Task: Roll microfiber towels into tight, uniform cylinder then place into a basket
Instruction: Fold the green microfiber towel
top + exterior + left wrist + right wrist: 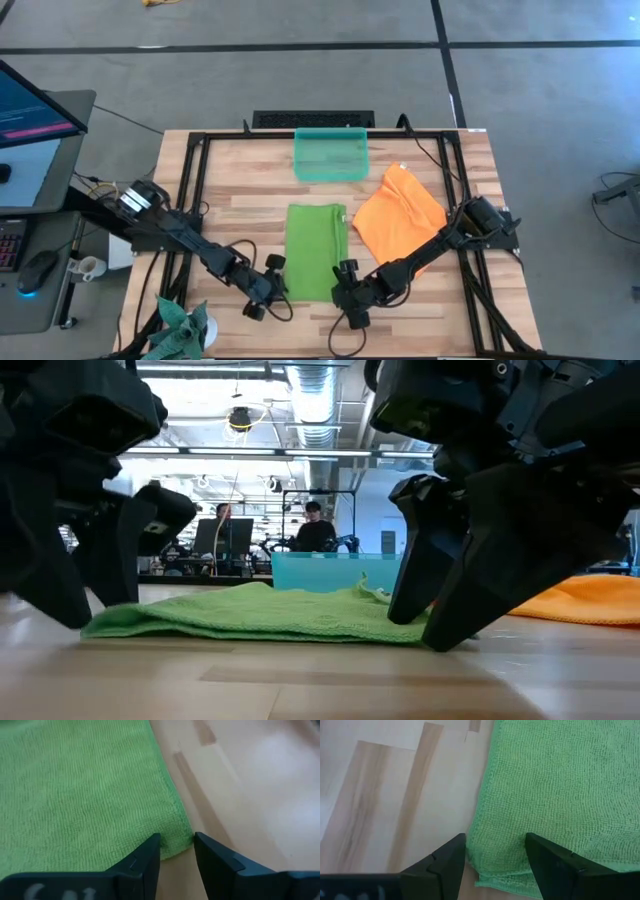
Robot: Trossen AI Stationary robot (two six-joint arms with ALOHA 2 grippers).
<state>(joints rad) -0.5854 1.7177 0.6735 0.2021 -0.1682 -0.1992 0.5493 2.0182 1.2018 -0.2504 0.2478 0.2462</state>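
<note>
Currently the green towel (316, 251) lies flat on the wooden table (230, 180), folded into a long strip running from the near edge toward the basket (331, 154), which stands at the far side, apart from the towel. The orange towel (398, 215) lies rumpled just to the right of the green one.

Left gripper (266, 285) is down at the green towel's near left corner, fingers apart, with the corner (176, 842) lying between the fingertips. Right gripper (349, 293) is down at the near right corner, fingers also apart, straddling the folded edge (495, 870). Neither pair has closed on the cloth. In the low view both grippers touch the table at the towel's two ends.

A small spiky plant (180, 325) stands at the table's near left corner.
</note>
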